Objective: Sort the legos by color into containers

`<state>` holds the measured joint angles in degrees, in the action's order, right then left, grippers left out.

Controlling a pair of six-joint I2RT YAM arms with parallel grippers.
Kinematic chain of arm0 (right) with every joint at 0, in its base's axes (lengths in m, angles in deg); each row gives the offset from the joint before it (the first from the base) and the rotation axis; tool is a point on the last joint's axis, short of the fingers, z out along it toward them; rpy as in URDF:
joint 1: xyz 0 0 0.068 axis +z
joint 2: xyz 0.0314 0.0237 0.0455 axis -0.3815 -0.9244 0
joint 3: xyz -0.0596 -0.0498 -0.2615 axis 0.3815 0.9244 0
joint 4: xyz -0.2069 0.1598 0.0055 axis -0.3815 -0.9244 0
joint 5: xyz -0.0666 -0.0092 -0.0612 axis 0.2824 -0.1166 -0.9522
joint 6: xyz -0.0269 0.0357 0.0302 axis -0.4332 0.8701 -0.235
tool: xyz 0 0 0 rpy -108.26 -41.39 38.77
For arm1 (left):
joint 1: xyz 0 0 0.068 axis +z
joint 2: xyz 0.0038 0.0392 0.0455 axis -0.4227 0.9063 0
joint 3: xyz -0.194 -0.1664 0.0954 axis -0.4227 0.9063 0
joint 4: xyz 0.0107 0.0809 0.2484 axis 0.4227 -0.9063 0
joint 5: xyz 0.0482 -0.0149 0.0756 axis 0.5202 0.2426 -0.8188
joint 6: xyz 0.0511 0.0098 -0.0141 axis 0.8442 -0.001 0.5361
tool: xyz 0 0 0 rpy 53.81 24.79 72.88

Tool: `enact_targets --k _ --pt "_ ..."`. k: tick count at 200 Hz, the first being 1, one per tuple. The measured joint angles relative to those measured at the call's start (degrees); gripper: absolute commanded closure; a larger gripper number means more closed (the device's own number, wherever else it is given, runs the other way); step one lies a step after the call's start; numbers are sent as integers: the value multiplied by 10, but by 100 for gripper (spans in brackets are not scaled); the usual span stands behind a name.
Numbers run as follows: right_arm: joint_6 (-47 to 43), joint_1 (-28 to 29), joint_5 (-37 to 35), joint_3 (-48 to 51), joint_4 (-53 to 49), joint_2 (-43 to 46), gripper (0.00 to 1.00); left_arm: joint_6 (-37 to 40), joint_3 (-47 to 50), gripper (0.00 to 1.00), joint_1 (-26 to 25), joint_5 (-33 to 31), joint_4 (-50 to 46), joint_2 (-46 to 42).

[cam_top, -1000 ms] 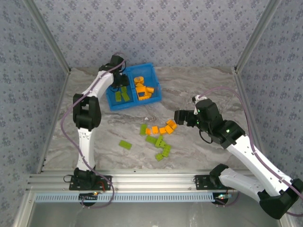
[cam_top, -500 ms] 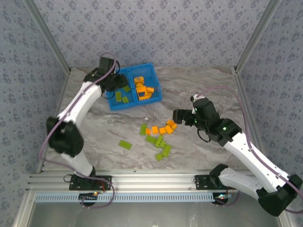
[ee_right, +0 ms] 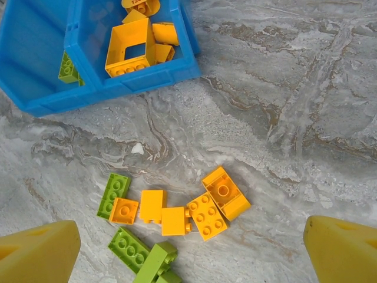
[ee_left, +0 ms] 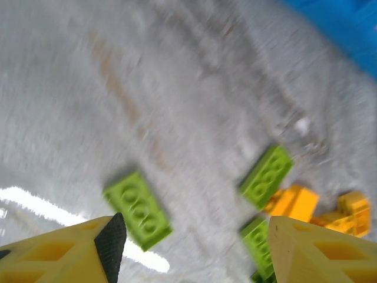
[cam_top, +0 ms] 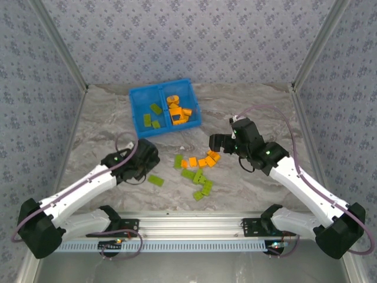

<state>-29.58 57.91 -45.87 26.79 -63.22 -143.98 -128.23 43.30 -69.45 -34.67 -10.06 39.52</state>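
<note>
The blue tray [cam_top: 136, 127] holds lime green legos [cam_top: 151, 117] in its left container and orange ones [cam_top: 178, 111] in its right, among them an orange frame [ee_right: 129, 50]. Loose orange legos [cam_top: 202, 160] and green legos [cam_top: 199, 181] lie mid-table. A lone green brick [cam_top: 155, 180] lies left of them. My left gripper [cam_top: 150, 171] hovers open over that brick [ee_left: 138, 209], nothing between its fingers [ee_left: 88, 250]. My right gripper [cam_top: 215, 144] stands open above the orange row [ee_right: 206, 215], holding nothing.
The tray wall [ee_right: 135, 79] sits beyond the loose pile. Bare marble table [cam_top: 253, 106] stretches right of the tray and behind the right arm. Patterned walls and metal posts close in the sides; a rail [cam_top: 188, 227] runs along the near edge.
My left arm has swung from over the tray's left compartment to above the table by the lone green brick, its jaws opening wider. The right gripper edged left toward the orange bricks.
</note>
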Motion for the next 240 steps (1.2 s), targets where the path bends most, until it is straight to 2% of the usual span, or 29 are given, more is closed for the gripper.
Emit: enact_targets --k 16,32,68,88,113,128,146,204,240 --pt "0 -1 2 0 8 -5 0 -44 36 28 -27 24 12 8" --pt "0 -1 6 0 15 -14 0 -70 53 26 -33 44 26 38" --pt "0 -2 10 0 15 -23 0 -84 56 22 -33 56 61 109" --pt "0 -3 10 0 15 -20 0 -88 56 22 -32 57 81 127" --pt "0 -4 10 9 15 -2 0 -84 58 30 -19 74 107 159" --pt "0 -5 10 14 14 8 0 -81 58 40 -12 82 116 182" --pt "0 -5 10 17 12 14 0 -70 57 49 -9 86 104 190" --pt "0 -8 6 29 6 27 0 -31 27 67 -9 88 56 218" --pt "0 -8 6 30 3 28 0 24 -3 69 -9 54 43 191"
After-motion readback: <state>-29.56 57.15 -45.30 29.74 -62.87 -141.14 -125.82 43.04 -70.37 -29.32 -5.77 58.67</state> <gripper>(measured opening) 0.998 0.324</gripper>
